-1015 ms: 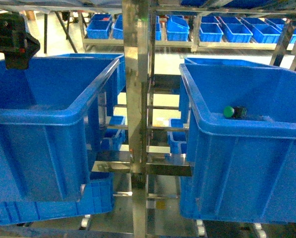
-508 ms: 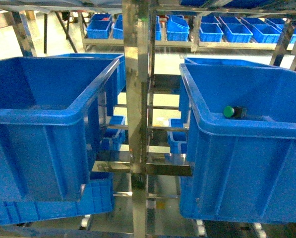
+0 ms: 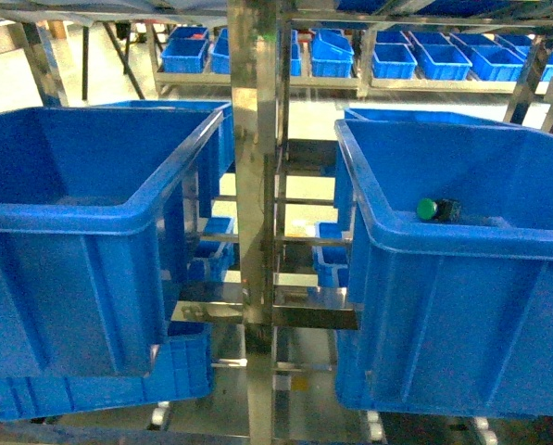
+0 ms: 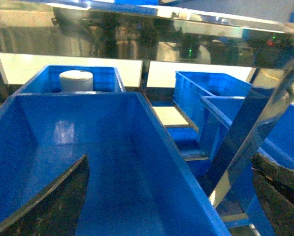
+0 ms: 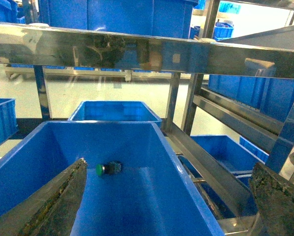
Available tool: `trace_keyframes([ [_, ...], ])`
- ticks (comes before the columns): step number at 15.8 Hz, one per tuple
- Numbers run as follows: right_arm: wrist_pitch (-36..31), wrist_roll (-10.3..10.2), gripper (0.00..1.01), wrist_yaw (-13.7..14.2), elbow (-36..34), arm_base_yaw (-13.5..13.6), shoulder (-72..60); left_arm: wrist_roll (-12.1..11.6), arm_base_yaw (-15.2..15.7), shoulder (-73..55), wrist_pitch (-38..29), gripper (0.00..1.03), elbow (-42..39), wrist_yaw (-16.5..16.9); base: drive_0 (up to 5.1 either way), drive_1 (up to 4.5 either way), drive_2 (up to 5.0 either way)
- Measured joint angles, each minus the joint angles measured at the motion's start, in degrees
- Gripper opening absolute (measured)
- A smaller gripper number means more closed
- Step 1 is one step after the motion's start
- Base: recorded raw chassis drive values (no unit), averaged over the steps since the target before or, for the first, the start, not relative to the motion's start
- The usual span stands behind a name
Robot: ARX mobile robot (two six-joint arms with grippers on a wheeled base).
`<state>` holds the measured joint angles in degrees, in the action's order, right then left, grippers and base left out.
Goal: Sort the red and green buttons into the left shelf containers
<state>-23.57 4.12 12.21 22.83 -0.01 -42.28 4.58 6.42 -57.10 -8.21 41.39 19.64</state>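
**Head view: green button lies in the bin right of the steel post**

Head view shows a steel post (image 3: 257, 222) of the shelf rising through the middle, and everything else sits either side of it. Left of the post stands a large deep blue bin (image 3: 72, 218) with a thick rolled rim; what shows of its inside holds no button. Right of the post stands a second large blue bin (image 3: 461, 250), and the green button (image 3: 436, 209) lies on its side inside it, near the front wall, green cap pointing toward the post. Behind the post, far back, rows of small blue trays (image 3: 415, 57) sit on another shelf. Neither gripper appears in this view.

From the left wrist camera, the left gripper (image 4: 171, 201) hangs over the left bin, its two dark fingers (image 4: 53, 206) spread wide at the lower corners with nothing between them. A white cylinder (image 4: 76, 80) stands in a smaller bin beyond the far wall of that bin.

From the right wrist camera, the right gripper (image 5: 171, 201) is likewise spread wide and holds nothing, its fingers (image 5: 58, 206) framing the right bin. The green button rests on that bin's floor, just beside the left finger's tip. The red button cannot be seen in any view.
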Motion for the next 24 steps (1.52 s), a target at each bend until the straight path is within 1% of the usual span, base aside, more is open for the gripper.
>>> trace_keyframes([
  [1, 0.0, 0.0, 0.98, 0.0, 0.0, 0.0, -0.1, 0.2, 0.2, -0.2, 0.1, 0.98, 0.0, -0.3, 0.0, 0.00, 0.0],
  [2, 2.6, -0.7, 0.95, -2.5, 0.3, 0.0, 0.5, -0.3, -0.3, 0.3, -4.2, 0.94, -1.1, -3.3, 0.0, 0.00, 0.0],
  [3, 4.5, -2.0, 0.82, -9.1, -1.2, 0.0, 2.5, -2.1, -2.0, 3.0, -10.8, 0.82, -5.5, -11.0, 0.0, 0.00, 0.0],
  [4, 4.0, -2.7, 0.69, -12.0, -4.1, 0.0, 4.2, -3.1, -3.0, 5.9, -14.0, 0.69, -10.8, -14.7, 0.0, 0.00, 0.0],
  [5, 3.5, -3.1, 0.56, -12.1, -6.8, 0.0, 5.9, -3.5, -4.9, 7.9, -15.5, 0.57, -15.2, -18.7, 0.0, 0.00, 0.0],
  [6, 3.2, -3.2, 0.43, -12.1, -8.8, 0.0, 7.6, -3.5, -6.2, 9.5, -16.5, 0.44, -18.9, -19.6, 0.0, 0.00, 0.0],
  [9, 3.0, -3.3, 0.05, -12.1, -13.6, 0.0, 12.3, -3.6, -6.5, 15.3, -18.6, 0.06, -26.3, -19.6, 0.0, 0.00, 0.0],
  [10, 3.4, -3.3, 0.02, -12.2, -15.0, 0.0, 14.1, -3.6, -6.5, 17.3, -18.9, 0.02, -28.6, -19.6, 0.0, 0.00, 0.0],
  [15, 7.0, -3.5, 0.02, -12.2, -19.1, 0.0, 21.8, -3.6, -6.5, 26.3, -16.2, 0.02, -35.5, -19.7, 0.0, 0.00, 0.0],
  [20, 9.9, -3.5, 0.02, -12.2, -20.5, 0.0, 26.2, -3.6, -6.5, 32.2, -12.9, 0.02, -37.9, -19.7, 0.0, 0.00, 0.0],
  [23, 10.4, -3.5, 0.02, -12.2, -22.3, 0.0, 28.7, -3.7, -6.5, 36.1, -10.1, 0.02, -38.9, -19.7, 0.0, 0.00, 0.0],
  [24, 11.6, -3.5, 0.02, -12.2, -22.3, 0.0, 30.3, -3.7, -6.5, 37.7, -9.3, 0.02, -39.4, -19.7, 0.0, 0.00, 0.0],
])
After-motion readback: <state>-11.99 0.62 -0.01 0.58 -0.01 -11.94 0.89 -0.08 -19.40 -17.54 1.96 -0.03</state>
